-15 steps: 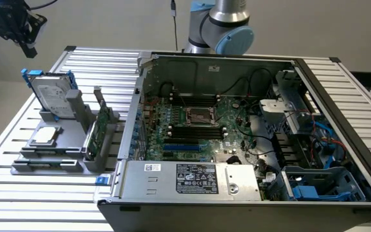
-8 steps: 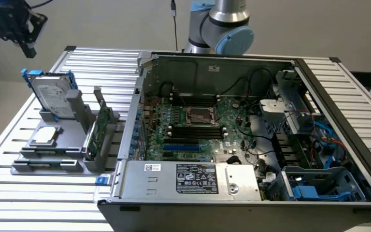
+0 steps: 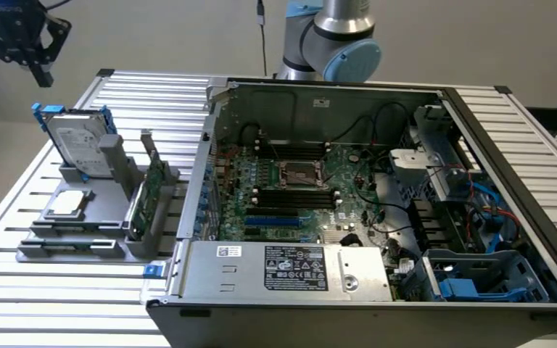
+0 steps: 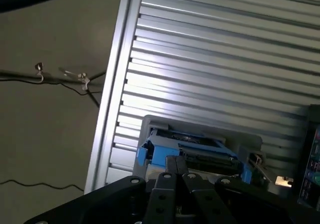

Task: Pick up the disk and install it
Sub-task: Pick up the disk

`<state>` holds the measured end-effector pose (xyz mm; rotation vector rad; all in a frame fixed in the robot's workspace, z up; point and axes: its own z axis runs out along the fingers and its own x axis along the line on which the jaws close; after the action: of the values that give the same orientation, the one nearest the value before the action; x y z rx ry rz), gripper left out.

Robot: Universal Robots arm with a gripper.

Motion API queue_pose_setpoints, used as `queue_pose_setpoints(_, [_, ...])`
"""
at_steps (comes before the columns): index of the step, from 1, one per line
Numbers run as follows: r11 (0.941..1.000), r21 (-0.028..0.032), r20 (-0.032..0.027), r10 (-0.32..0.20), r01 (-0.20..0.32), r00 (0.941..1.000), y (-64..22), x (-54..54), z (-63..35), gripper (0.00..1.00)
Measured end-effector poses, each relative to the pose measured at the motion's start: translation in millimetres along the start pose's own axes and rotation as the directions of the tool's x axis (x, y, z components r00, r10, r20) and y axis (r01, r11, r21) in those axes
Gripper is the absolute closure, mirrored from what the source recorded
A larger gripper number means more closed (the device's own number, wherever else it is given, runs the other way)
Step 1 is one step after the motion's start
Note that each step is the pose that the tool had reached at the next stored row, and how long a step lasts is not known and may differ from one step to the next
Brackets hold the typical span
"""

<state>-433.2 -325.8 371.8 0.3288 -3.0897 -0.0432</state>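
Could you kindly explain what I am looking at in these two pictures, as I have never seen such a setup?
This is a robot arm with a grasping tool. One picture comes from a camera off the arm, the other from one on its wrist, looking past the tool. On the slatted metal table stand an open computer case and a grey holder with the disk upright in it. The tool is shut, holds nothing, and hovers above the disk.
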Motion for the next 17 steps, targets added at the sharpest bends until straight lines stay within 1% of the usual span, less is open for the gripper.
queue_pose_setpoints(2, [0.9994,0.0011,-0.0012,-0.036,0.036,0.9994,0.0,0.0,0.0,0.89])
queue_pose_setpoints(4, [0.9974,0.0021,-0.0023,-0.072,0.072,0.9974,0.0,0.0,0.0,0.89])
queue_pose_setpoints(7, [0.9919,0.0037,-0.0042,-0.127,0.127,0.9919,0.0,0.0,0.0,0.89])
queue_pose_setpoints(9, [0.9867,0.0046,-0.0055,-0.163,0.163,0.9867,0.0,0.0,0.0,0.89])
queue_pose_setpoints(13, [0.9722,0.0064,-0.0081,-0.234,0.234,0.9722,0.0,0.0,0.0,0.89])
queue_pose_setpoints(15, [0.9631,0.0072,-0.0095,-0.269,0.269,0.9631,0.0,0.0,0.0,0.89])
queue_pose_setpoints(17, [0.9525,0.008,-0.0109,-0.304,0.304,0.9525,0.0,0.0,0.0,0.89])
